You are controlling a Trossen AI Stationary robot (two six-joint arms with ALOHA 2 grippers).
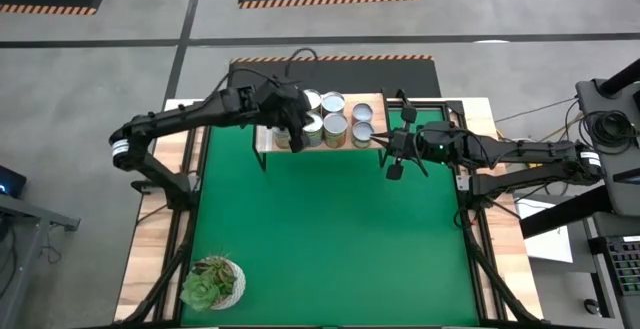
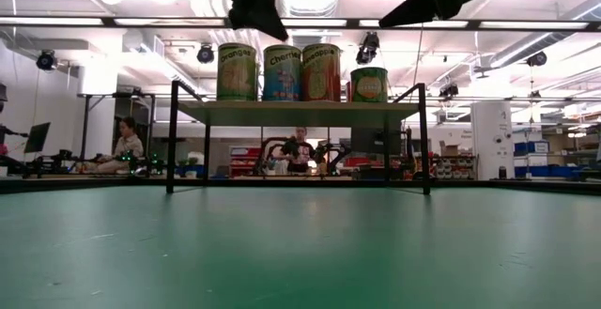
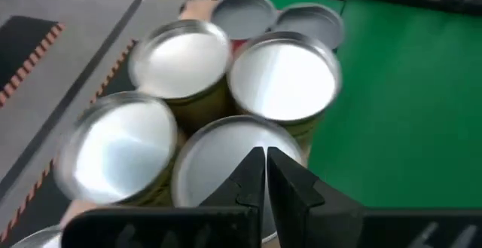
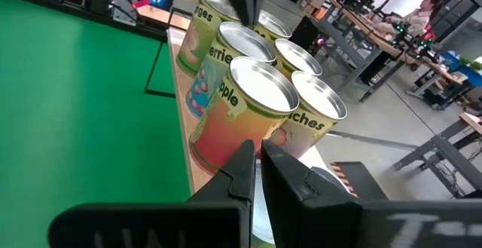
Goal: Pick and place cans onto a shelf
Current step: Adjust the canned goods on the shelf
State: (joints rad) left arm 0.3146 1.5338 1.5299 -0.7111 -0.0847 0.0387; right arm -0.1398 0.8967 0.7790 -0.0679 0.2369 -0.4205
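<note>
We note the cans (image 1: 334, 117) standing upright in a tight cluster on the shelf (image 1: 372, 101), touching or nearly touching one another; from the low view four show along the near edge of the shelf (image 2: 300, 112), with fruit labels in green, blue and red. The shelf stands at the far edge of the green mat (image 1: 330, 239), on thin black legs. The left gripper (image 1: 297, 131) hangs above the cluster's left end, fingers pressed together and holding nothing; in its wrist view the closed tips (image 3: 265, 174) sit just over a can top (image 3: 226, 154). The right gripper (image 1: 396, 169) reaches in over the shelf's right end, likewise closed and empty. A potted succulent (image 1: 210, 281) sits well apart from the shelf, at the mat's near left corner. We see people (image 2: 125, 145) seated beyond the shelf.
</note>
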